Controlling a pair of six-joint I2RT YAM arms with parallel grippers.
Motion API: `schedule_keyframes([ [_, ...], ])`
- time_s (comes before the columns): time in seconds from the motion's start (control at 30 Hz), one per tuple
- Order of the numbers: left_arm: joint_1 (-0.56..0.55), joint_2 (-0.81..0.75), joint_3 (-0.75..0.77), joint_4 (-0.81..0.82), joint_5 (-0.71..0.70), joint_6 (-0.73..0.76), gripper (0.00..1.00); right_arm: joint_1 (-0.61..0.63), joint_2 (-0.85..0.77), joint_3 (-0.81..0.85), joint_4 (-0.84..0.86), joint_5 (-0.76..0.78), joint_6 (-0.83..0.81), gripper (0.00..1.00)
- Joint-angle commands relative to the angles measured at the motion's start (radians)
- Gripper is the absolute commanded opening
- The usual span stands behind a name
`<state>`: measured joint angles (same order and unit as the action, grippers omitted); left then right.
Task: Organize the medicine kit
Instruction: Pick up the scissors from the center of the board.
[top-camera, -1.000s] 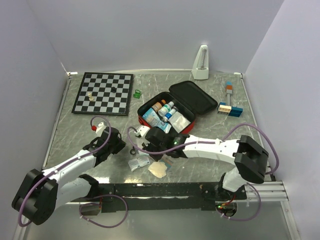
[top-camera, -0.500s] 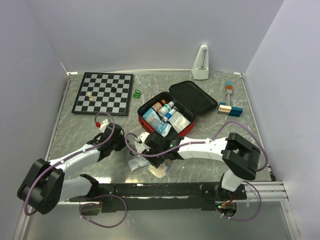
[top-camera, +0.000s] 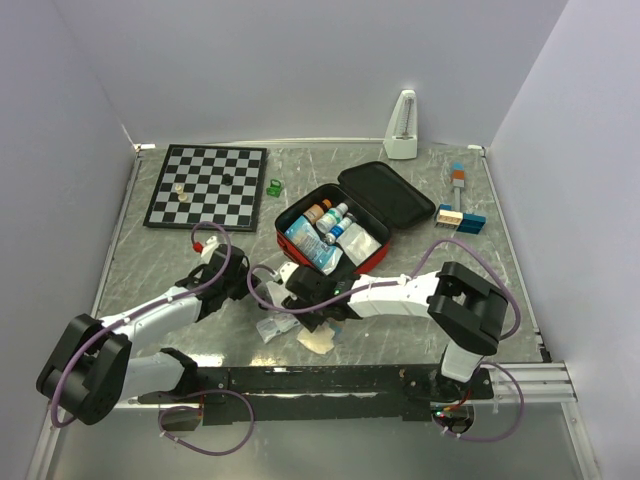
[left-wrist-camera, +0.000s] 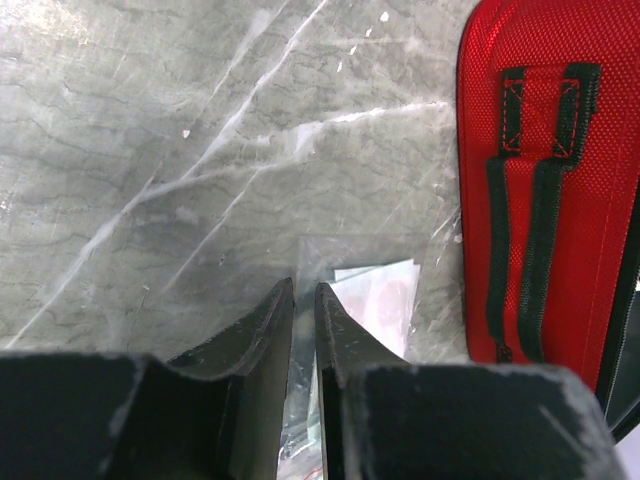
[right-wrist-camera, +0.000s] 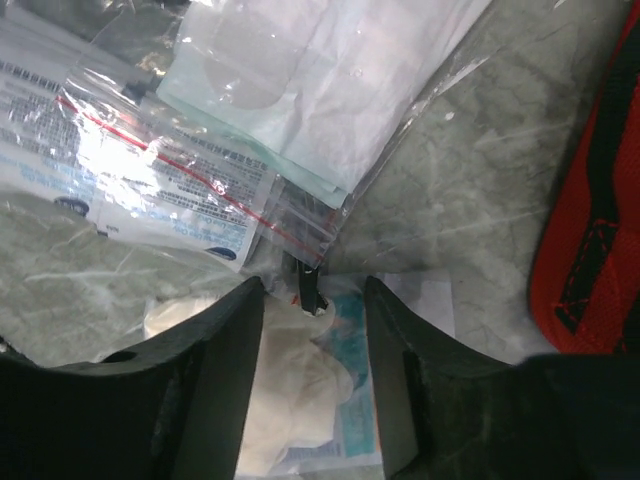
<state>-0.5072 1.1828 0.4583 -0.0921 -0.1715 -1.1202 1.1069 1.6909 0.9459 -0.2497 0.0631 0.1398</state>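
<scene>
Zip bags (right-wrist-camera: 190, 190) lie just ahead of the right gripper (right-wrist-camera: 310, 290), a crumpled wad (right-wrist-camera: 290, 400) beneath it, the medicine kit (right-wrist-camera: 570, 250) at its right. A clear pouch (left-wrist-camera: 375, 295) lies before the left gripper (left-wrist-camera: 303, 292), the kit rightward, the chessboard (top-camera: 205, 186) well beyond.

The medicine kit (top-camera: 388, 196) is a red zippered clamshell case with black lining. It lies open and flat just right of the chessboard (top-camera: 207, 186). Its lid is folded back on the side away from the chessboard. The base, nearer the chessboard, holds small bottles (top-camera: 330, 214) and packets (top-camera: 357, 240).
</scene>
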Motion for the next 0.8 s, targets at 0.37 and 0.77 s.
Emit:
schedule_keyframes([
  [0.37, 0.004, 0.000, -0.030, 0.049, 0.027, -0.012, 0.21, -0.007, 0.006, -0.058, 0.066, 0.006, 0.020, 0.23],
  [0.77, 0.006, -0.011, -0.038, 0.051, 0.032, -0.013, 0.21, -0.005, -0.108, -0.032, -0.005, 0.021, 0.004, 0.08],
])
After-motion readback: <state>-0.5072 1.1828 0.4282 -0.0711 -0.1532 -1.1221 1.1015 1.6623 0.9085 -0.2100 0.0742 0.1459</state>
